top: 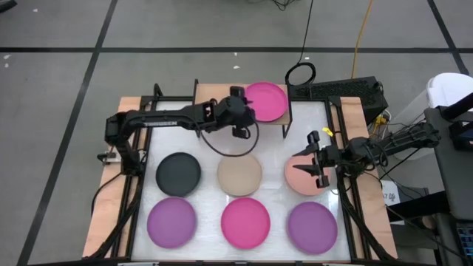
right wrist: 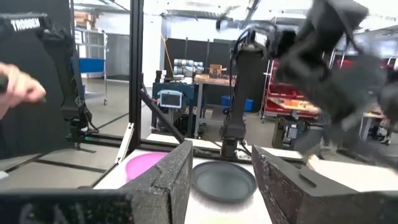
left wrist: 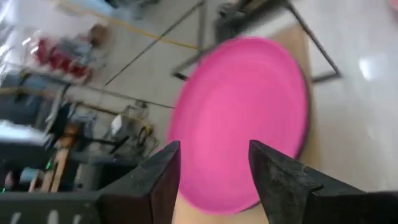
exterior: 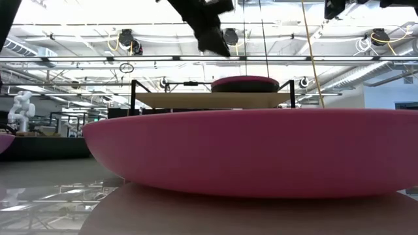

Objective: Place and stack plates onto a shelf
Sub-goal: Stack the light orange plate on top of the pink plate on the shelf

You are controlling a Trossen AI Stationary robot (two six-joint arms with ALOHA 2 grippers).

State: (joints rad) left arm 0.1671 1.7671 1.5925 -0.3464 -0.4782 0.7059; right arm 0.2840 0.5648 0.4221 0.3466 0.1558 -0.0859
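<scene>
The shelf (top: 211, 94) stands at the table's far edge, and a magenta plate (top: 266, 100) lies flat on the right half of its wooden board. My left gripper (top: 244, 118) is open just on the near-left side of that plate (left wrist: 239, 118), which fills the wrist view beyond the fingers untouched. In the low view the gripper (exterior: 210, 32) hangs above the shelf (exterior: 212, 100). My right gripper (top: 316, 159) is open over the salmon plate (top: 301, 176) on the table's right. The dark grey (top: 178, 174), beige (top: 239, 175), two purple (top: 171, 222) (top: 312, 225) and another magenta plate (top: 245, 222) lie flat on the table.
The shelf board's left half is bare. A black cable loop (top: 235, 144) hangs under the left arm above the beige plate. In the right wrist view a person's hand (right wrist: 18, 87) shows beyond the table's left side. The near magenta plate (exterior: 248, 150) fills the low view.
</scene>
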